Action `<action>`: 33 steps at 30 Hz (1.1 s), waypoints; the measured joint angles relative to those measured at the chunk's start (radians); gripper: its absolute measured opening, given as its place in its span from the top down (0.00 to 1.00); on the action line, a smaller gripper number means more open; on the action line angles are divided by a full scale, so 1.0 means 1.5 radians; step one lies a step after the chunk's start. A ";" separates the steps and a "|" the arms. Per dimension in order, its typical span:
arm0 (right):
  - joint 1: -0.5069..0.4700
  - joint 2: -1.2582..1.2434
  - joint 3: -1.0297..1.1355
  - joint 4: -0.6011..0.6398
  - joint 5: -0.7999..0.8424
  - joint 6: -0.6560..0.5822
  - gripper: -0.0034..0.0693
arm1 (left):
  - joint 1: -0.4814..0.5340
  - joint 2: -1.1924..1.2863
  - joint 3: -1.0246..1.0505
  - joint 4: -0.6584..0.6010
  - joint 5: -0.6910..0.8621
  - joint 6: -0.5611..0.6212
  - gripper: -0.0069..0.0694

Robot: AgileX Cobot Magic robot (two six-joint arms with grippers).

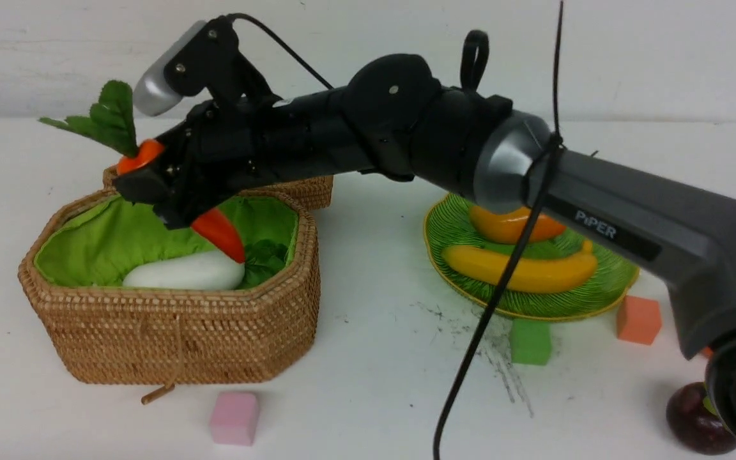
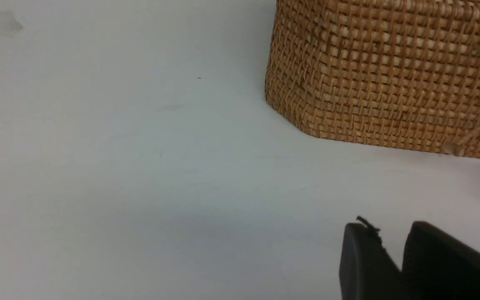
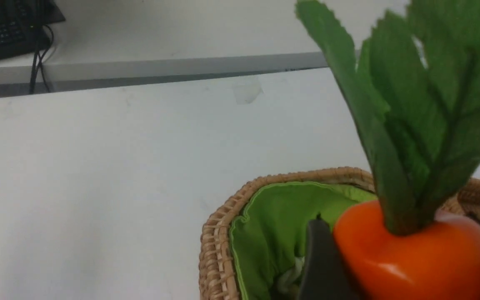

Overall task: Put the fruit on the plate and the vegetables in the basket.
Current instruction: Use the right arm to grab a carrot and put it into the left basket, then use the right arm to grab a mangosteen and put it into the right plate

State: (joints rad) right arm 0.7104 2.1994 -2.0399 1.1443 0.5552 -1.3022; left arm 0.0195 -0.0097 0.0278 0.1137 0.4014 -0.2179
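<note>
Right arm (image 1: 630, 211) stretched across the worktop (image 1: 374, 358), its pincer (image 1: 151, 176) clamped on the carrot (image 1: 218, 233), tip angled down over the basket (image 1: 176, 332) beside the white radish (image 1: 183, 271), so release should drop it inside

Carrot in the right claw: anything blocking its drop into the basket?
Nothing visible blocks it. The carrot hangs in the right claw over the open basket, lid folded back behind. The white radish already lies inside, right under the carrot's tip, so it would likely land against that.
</note>
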 joint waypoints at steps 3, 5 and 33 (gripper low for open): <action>0.000 0.000 -0.005 -0.007 -0.006 0.016 0.15 | 0.000 0.000 0.000 0.000 0.000 0.000 0.71; 0.000 0.000 -0.006 -0.010 -0.006 0.019 0.06 | 0.000 0.000 0.000 0.000 0.000 0.000 0.71; -0.328 -0.529 0.488 -0.493 0.295 0.659 0.19 | 0.000 0.000 0.000 0.000 0.000 0.000 0.68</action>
State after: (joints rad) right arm 0.2184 1.4052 -1.3086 0.4042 0.9975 -0.3133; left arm 0.0195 -0.0097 0.0278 0.1137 0.4014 -0.2179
